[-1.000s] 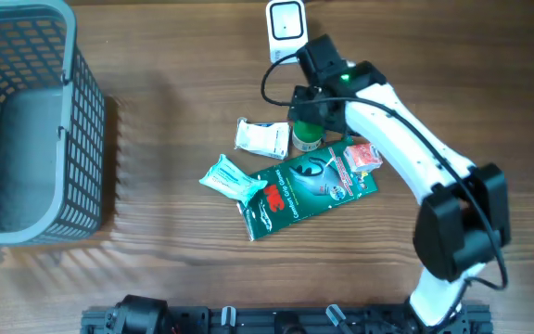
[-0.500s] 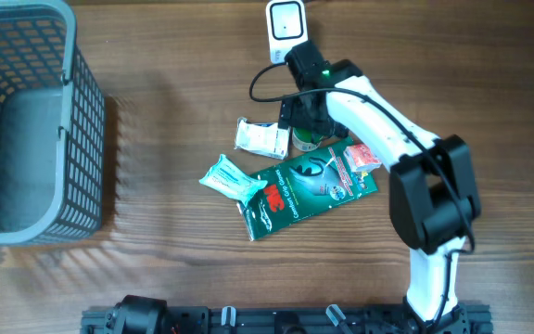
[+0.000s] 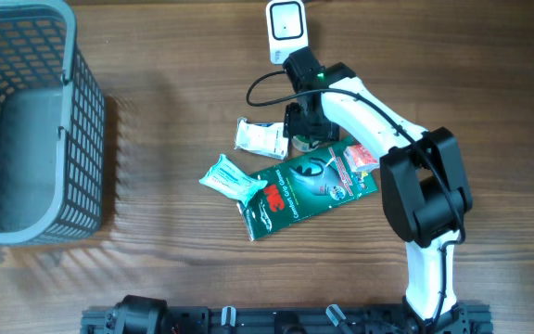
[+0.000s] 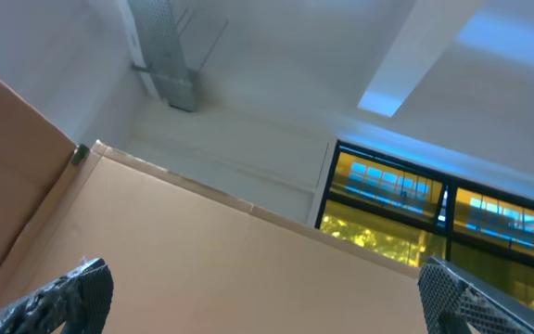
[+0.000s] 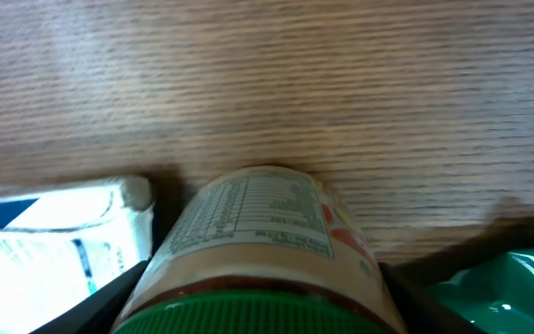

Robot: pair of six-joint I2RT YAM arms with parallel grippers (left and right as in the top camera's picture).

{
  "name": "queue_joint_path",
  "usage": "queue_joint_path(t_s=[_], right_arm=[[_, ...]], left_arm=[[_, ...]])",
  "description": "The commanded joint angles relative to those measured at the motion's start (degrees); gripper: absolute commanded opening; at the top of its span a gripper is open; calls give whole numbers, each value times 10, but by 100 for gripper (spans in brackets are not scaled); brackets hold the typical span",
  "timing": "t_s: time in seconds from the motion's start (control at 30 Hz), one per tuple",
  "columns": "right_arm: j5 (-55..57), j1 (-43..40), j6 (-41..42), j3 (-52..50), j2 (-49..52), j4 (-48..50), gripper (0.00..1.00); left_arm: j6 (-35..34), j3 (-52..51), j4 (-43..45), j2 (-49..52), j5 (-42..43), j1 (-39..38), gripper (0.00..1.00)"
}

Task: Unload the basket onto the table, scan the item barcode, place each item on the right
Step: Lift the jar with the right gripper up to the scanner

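Wood-grain table (image 3: 156,232) — right fingers (image 5: 109,314) straddle jar (image 5: 258,232), grip unclear; left fingers (image 4: 63,297) apart, facing ceiling (image 4: 295,74).

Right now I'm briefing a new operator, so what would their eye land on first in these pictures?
The white right arm stretched over the pile at mid-table, with the right gripper straddling a green-lidded jar. Next come the big green package just below the jar, the grey basket at far left, and the white scanner at the top edge.
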Motion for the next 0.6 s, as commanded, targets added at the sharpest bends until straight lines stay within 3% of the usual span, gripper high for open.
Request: queue_joint_path(t_s=[0.0, 0.23, 0.37, 0.47, 0.57], right_arm=[[-71, -10, -21, 40, 8, -46, 63], [-95, -35, -52, 204, 7, -261, 56], [-110, -36, -80, 291, 4, -372, 55], [-171, -36, -124, 298, -11, -381, 51], [-189, -36, -124, 298, -26, -381, 51]], left_arm=[[5, -1, 2, -2, -7, 3, 100], [7, -5, -9, -2, -15, 3, 100], [6, -15, -126, -1, -131, 3, 100], [-30, -29, -233, -1, -139, 3, 100], [-60, -96, -240, -1, -139, 3, 100]])
